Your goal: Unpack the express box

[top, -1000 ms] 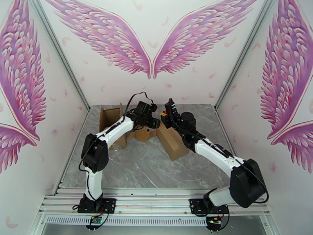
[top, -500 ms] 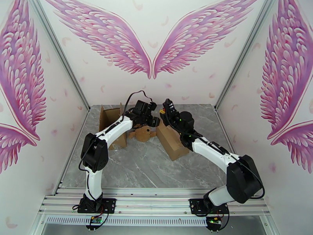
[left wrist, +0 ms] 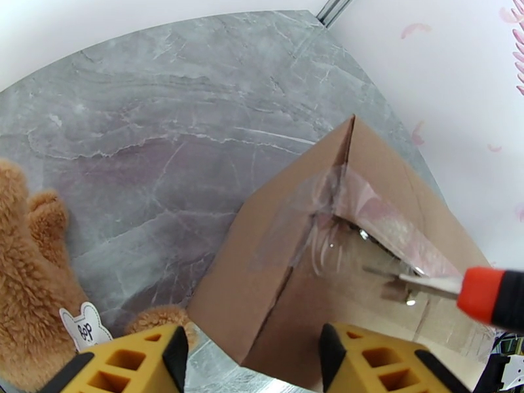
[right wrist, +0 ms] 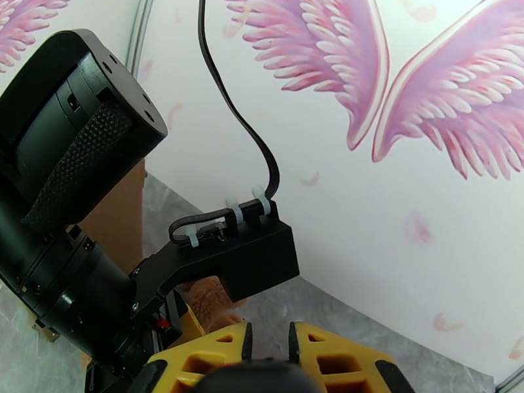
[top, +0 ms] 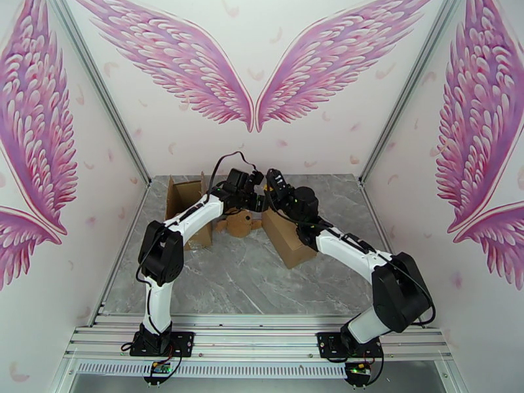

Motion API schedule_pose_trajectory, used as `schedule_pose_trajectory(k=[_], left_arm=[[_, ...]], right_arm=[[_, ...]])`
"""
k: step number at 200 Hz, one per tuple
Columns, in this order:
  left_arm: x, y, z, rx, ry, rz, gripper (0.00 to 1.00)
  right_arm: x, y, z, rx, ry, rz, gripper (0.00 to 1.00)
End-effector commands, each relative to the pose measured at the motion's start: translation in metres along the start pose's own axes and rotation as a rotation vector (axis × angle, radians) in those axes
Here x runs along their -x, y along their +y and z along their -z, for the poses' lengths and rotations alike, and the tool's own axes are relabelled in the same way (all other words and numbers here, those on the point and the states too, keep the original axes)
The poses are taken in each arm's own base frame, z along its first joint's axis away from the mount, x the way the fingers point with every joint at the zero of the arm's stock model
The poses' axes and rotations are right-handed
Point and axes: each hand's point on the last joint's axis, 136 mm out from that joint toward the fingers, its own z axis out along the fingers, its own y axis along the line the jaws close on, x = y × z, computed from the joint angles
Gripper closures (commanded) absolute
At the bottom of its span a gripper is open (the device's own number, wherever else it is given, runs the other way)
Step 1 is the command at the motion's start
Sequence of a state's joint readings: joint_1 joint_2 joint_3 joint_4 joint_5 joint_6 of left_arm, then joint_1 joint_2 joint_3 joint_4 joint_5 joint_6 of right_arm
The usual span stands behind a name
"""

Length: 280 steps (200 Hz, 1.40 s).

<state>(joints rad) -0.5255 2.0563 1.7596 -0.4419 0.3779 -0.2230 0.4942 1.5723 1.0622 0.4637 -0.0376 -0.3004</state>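
Change: my right gripper [right wrist: 268,342] swung in; cutter [left wrist: 488,296] meets the box [left wrist: 262,270] tape [left wrist: 380,217].
Grip: right seemingly clamped on cutter; left gripper [left wrist: 252,355] apart.
Meaning: slitting next.

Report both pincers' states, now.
Left pincer: open, holding nothing.
Right pincer: closed on the cutter.

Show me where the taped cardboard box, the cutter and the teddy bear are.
cardboard box [left wrist: 242,283]: left wrist view, on its brown side left of the taped seam.
cutter [left wrist: 486,295]: left wrist view, on its orange section behind the blade.
teddy bear [left wrist: 26,283]: left wrist view, on its furry body.
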Motion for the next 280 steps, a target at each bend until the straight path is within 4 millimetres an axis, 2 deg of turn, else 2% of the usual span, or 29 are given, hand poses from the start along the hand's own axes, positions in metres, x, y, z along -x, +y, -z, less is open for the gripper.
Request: schedule_pose_trajectory(k=[1, 53, 101, 136, 192, 280], left_arm=[[-0.027, 0.016, -0.016, 0.022, 0.073, 0.041, 0.42], [-0.037, 0.021, -0.02, 0.029, 0.097, 0.052, 0.43], [-0.045, 0.025, -0.021, 0.036, 0.114, 0.061, 0.43], [-0.047, 0.027, -0.021, 0.042, 0.121, 0.067, 0.43], [-0.05, 0.037, -0.023, 0.066, 0.128, 0.116, 0.45], [-0.058, 0.047, -0.03, 0.095, 0.148, 0.171, 0.46]], right_arm=[[0.016, -0.007, -0.007, -0.038, -0.043, 0.048, 1.0], [0.006, -0.007, -0.014, -0.055, -0.034, 0.08, 1.0], [0.009, -0.01, -0.017, -0.074, -0.056, 0.101, 1.0], [0.003, -0.008, -0.02, -0.071, -0.038, 0.128, 1.0], [0.0, -0.007, -0.007, -0.067, -0.012, 0.164, 1.0], [-0.021, -0.004, 0.01, -0.063, 0.071, 0.166, 1.0]])
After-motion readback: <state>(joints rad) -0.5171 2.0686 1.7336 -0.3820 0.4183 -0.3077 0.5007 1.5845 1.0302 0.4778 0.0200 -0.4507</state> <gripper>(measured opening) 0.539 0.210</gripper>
